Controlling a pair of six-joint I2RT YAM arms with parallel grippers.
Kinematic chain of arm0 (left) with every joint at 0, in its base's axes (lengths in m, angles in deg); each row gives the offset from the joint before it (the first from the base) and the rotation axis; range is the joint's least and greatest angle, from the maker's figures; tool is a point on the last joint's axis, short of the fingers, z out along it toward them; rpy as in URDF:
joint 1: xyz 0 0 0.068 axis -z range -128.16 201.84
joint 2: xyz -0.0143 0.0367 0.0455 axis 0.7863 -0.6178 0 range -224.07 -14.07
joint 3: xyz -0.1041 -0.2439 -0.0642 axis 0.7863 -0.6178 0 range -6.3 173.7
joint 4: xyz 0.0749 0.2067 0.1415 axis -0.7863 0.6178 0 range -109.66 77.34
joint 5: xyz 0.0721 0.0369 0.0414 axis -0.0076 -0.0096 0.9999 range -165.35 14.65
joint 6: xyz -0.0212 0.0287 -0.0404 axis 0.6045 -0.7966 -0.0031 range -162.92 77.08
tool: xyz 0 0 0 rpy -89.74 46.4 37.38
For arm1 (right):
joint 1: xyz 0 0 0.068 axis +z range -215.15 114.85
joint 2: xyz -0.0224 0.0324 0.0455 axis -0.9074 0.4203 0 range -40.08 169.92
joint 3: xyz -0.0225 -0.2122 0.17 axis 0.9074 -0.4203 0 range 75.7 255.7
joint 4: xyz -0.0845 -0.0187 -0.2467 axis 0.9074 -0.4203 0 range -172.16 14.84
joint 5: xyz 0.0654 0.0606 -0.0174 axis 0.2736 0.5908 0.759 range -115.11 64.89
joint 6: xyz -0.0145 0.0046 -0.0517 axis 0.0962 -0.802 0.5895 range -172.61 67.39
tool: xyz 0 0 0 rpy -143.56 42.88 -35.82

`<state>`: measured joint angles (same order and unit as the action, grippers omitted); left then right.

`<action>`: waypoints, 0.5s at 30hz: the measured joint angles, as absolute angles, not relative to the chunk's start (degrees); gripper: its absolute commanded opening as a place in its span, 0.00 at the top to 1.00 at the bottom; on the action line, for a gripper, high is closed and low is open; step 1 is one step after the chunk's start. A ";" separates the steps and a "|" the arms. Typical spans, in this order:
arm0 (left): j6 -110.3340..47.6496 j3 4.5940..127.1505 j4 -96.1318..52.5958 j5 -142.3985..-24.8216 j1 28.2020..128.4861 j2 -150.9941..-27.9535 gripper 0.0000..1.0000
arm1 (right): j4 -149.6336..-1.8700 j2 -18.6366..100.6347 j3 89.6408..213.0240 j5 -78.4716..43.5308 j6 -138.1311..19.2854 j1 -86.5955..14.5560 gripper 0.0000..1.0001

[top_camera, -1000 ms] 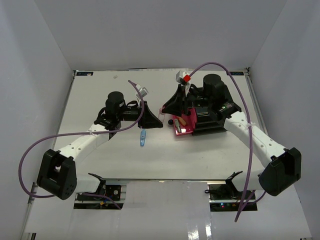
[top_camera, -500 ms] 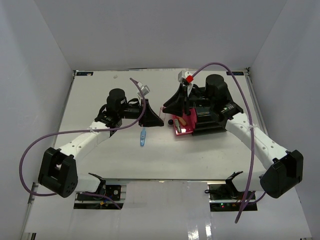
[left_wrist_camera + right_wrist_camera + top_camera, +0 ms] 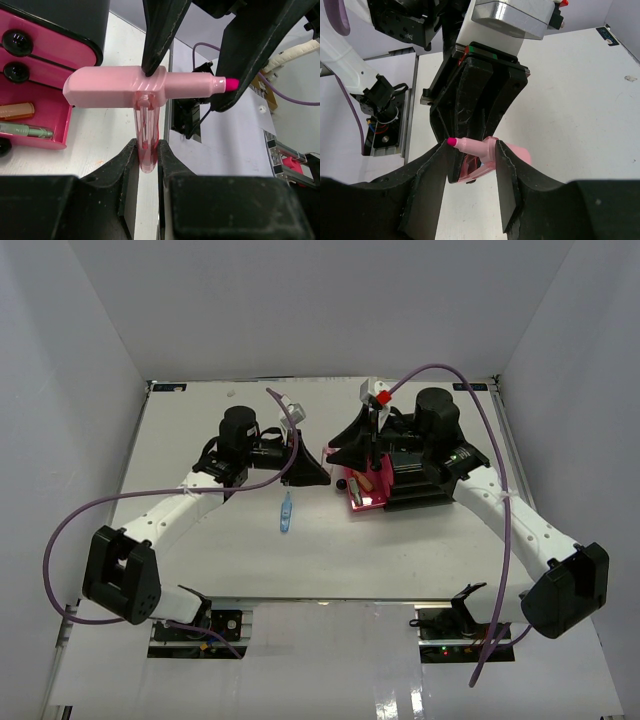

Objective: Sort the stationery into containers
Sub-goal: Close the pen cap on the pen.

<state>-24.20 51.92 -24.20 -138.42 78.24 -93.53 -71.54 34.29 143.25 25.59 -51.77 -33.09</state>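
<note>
A pale pink highlighter (image 3: 115, 90) with a bare magenta tip (image 3: 231, 84) hangs level in the air. A translucent pink piece (image 3: 147, 130) drops from its collar, and my left gripper (image 3: 147, 149) is shut on that piece. My right gripper (image 3: 472, 150) is open. Its fingers (image 3: 160, 35) stand either side of the highlighter's tip end, one by the collar, one by the tip. Both grippers meet left of the black cabinet (image 3: 415, 480). Its lowest pink drawer (image 3: 57, 125) is pulled out and holds a salmon pen (image 3: 15, 110) and a grey-green pen (image 3: 25, 130). A light-blue piece (image 3: 287, 512) lies on the table.
The upper two pink drawers (image 3: 35, 75) with black knobs (image 3: 15, 42) are closed. White walls enclose the table on three sides. Purple cables (image 3: 440, 370) arc over both arms. The arm bases (image 3: 210, 625) sit at the near edge.
My right gripper's fingers have spread apart around the highlighter. The left gripper has shifted a little right and toward the back, still shut on the pink piece.
</note>
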 measured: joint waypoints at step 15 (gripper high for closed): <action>-27.02 56.47 -25.71 -134.79 78.00 -95.71 1.00 | -75.84 33.72 142.57 29.52 -50.54 -31.54 0.43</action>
<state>-27.02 56.47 -25.71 -134.79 78.00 -95.71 -75.84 33.72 142.57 29.52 -50.54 -31.54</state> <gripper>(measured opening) 0.262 0.563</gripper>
